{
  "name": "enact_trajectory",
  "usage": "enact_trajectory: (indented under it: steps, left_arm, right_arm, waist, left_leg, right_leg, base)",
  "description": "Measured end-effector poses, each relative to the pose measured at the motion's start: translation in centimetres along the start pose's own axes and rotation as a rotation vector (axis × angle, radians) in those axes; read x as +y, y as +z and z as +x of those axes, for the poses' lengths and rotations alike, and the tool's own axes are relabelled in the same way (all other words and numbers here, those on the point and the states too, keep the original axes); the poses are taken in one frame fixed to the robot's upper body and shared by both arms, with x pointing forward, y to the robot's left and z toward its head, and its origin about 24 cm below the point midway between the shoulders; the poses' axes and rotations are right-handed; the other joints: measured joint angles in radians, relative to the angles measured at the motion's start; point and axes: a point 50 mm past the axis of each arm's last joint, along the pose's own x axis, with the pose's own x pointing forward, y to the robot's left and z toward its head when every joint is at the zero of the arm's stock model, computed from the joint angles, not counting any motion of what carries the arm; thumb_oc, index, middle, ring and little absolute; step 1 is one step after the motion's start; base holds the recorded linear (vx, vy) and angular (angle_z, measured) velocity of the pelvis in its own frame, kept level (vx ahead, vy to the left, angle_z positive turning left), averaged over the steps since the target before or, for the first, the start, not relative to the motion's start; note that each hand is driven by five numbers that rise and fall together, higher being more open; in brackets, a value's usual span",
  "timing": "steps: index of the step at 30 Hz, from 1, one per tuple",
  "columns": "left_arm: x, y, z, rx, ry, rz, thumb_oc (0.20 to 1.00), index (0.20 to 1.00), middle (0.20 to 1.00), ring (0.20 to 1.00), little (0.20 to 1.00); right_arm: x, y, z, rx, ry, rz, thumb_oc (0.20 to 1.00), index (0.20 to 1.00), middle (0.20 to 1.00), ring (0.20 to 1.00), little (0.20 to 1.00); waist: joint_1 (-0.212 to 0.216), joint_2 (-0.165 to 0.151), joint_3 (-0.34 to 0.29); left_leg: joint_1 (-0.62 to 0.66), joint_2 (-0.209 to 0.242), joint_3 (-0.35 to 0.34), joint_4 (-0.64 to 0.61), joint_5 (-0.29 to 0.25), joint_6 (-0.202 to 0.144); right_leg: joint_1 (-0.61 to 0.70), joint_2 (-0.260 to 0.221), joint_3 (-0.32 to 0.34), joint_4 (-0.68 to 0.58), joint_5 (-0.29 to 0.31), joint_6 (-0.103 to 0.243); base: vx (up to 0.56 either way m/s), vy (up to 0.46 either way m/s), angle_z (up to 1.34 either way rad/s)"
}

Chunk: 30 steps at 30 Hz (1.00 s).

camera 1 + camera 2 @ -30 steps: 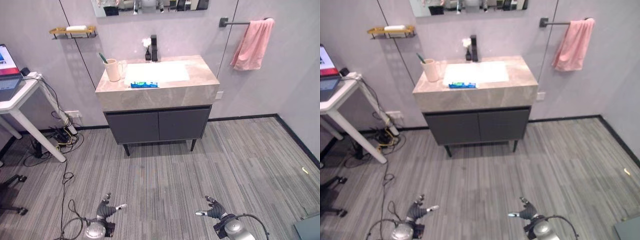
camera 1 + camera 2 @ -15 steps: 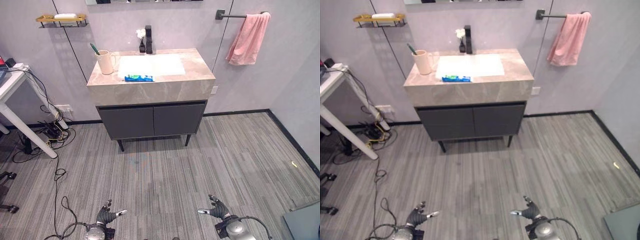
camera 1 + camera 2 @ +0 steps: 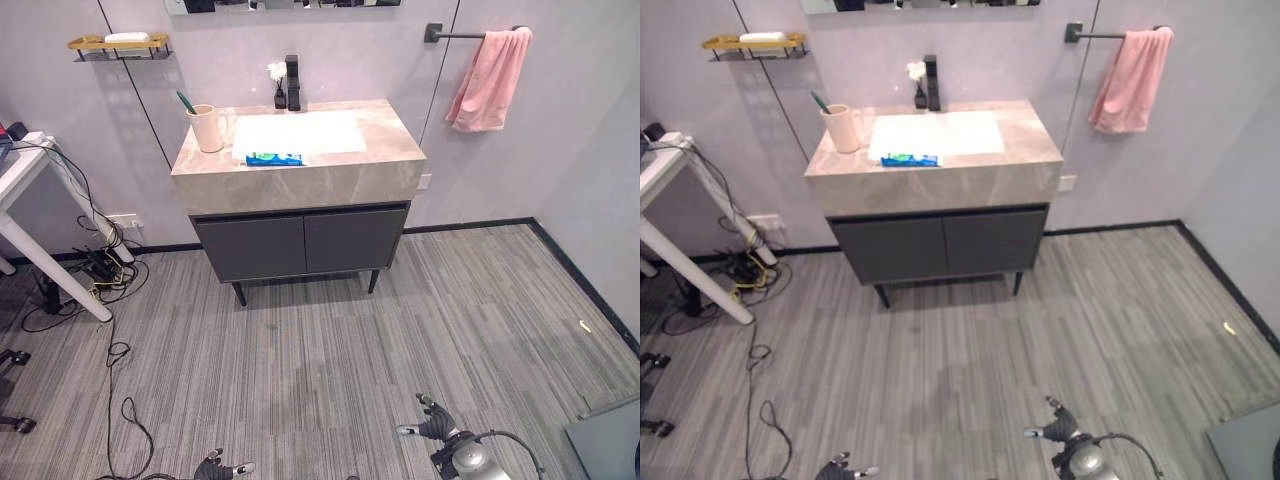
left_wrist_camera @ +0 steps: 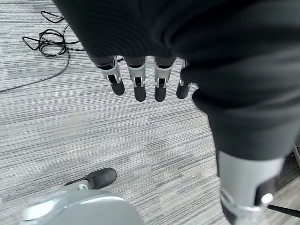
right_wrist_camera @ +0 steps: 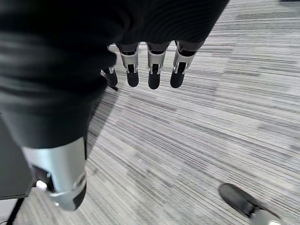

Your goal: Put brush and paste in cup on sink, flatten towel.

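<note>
Since a second ago my view has shifted, and my left hand (image 3: 222, 467) has sunk low toward the picture's edge, while my right hand (image 3: 432, 426) hangs over the floor; both have relaxed fingers and hold nothing. On the sink (image 3: 390, 150), the brush (image 3: 186, 101) stands in the cup (image 3: 208, 128), the paste (image 3: 274, 159) lies near its front edge, and the towel (image 3: 488, 80) hangs bunched on its bar (image 3: 452, 35).

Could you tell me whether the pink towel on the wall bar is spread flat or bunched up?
Bunched up. The towel hangs gathered in folds at one end of the bar, leaving the rest of the bar bare.
</note>
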Motion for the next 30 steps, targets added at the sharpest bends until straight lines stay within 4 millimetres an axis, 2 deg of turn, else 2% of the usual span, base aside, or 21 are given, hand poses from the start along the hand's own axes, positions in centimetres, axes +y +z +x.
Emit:
enact_trajectory:
  steps: [4, 8, 10, 12, 14, 16, 21, 30]
  left_arm:
    - [0.1, -0.5, 0.0, 0.024, 0.002, 0.032, 1.000, 1.000, 1.000, 1.000, 1.000]
    - [0.0, -0.1, 0.1, 0.011, 0.001, 0.031, 1.000, 1.000, 1.000, 1.000, 1.000]
    - [0.1, 0.7, 0.1, -0.025, 0.002, 0.036, 1.000, 1.000, 1.000, 1.000, 1.000]
    - [0.2, 2.0, 0.1, -0.085, 0.000, 0.064, 1.000, 1.000, 1.000, 1.000, 1.000]
    - [0.2, 2.5, 0.3, -0.085, -0.003, 0.090, 1.000, 1.000, 1.000, 1.000, 1.000]
    - [0.0, 2.8, 0.6, -0.062, -0.017, 0.164, 1.000, 1.000, 1.000, 1.000, 1.000]
    - [0.0, 2.3, 0.7, -0.020, -0.028, 0.225, 1.000, 1.000, 1.000, 1.000, 1.000]
    - [0.0, 1.2, 0.6, 0.022, -0.046, 0.221, 1.000, 1.000, 1.000, 1.000, 1.000]
  right_arm:
    - [0.6, -2.3, -0.3, 0.103, 0.022, -0.023, 1.000, 1.000, 1.000, 1.000, 1.000]
    - [0.7, -2.4, -0.3, 0.115, 0.024, -0.023, 1.000, 1.000, 1.000, 1.000, 1.000]
    - [1.0, -2.9, -0.2, 0.143, 0.056, -0.153, 1.000, 1.000, 1.000, 1.000, 1.000]
    - [0.9, -3.7, -0.3, 0.188, 0.059, -0.177, 1.000, 1.000, 1.000, 1.000, 1.000]
    - [1.1, -4.1, -0.2, 0.238, 0.073, -0.186, 1.000, 1.000, 1.000, 1.000, 1.000]
    - [1.5, -4.2, 0.0, 0.302, 0.127, -0.250, 1.000, 1.000, 1.000, 1.000, 1.000]
    - [1.8, -3.4, 0.3, 0.285, 0.174, -0.362, 1.000, 1.000, 1.000, 1.000, 1.000]
    - [2.2, -3.1, 0.3, 0.265, 0.176, -0.327, 1.000, 1.000, 1.000, 1.000, 1.000]
  waist:
    - [0.002, -0.009, -0.003]
    - [0.002, -0.012, -0.003]
    - [0.008, -0.020, -0.008]
    - [0.020, -0.026, -0.004]
    - [0.026, -0.027, -0.004]
    - [0.029, -0.028, -0.002]
    - [0.028, -0.029, -0.003]
    - [0.026, -0.027, -0.007]
  left_leg:
    - [-0.007, -0.001, 0.006, 0.000, -0.001, 0.002]
    - [-0.009, -0.002, 0.011, 0.000, -0.003, 0.005]
    - [-0.023, -0.003, 0.013, 0.000, -0.004, 0.007]
    - [-0.025, -0.004, 0.007, 0.000, -0.003, 0.009]
    - [-0.025, -0.006, 0.004, 0.000, -0.004, 0.011]
    - [-0.025, -0.007, 0.003, 0.000, -0.005, 0.011]
    - [-0.022, -0.008, 0.001, 0.000, -0.007, 0.015]
    - [-0.001, -0.007, 0.011, 0.000, -0.010, 0.017]
  right_leg:
    - [-0.008, -0.001, 0.003, 0.000, 0.003, 0.000]
    - [-0.013, -0.002, 0.007, 0.000, 0.004, -0.001]
    - [-0.027, -0.003, 0.009, 0.007, 0.006, 0.000]
    - [-0.026, -0.004, 0.004, 0.008, 0.007, 0.002]
    - [-0.026, -0.005, 0.002, 0.008, 0.007, 0.002]
    - [-0.026, -0.007, 0.000, 0.008, 0.005, 0.003]
    - [-0.022, -0.008, -0.001, 0.008, 0.002, 0.003]
    - [-0.004, -0.007, 0.007, 0.008, 0.001, 0.003]
  base:
    - [-0.01, 0.071, -0.05]
    - [0.00, 0.062, -0.04]
    - [-0.01, 0.057, -0.01]
    - [-0.02, 0.075, 0.06]
    - [-0.01, 0.035, 0.04]
    - [0.01, 0.019, 0.01]
    - [0.04, 0.029, 0.01]
    - [0.01, -0.008, -0.02]
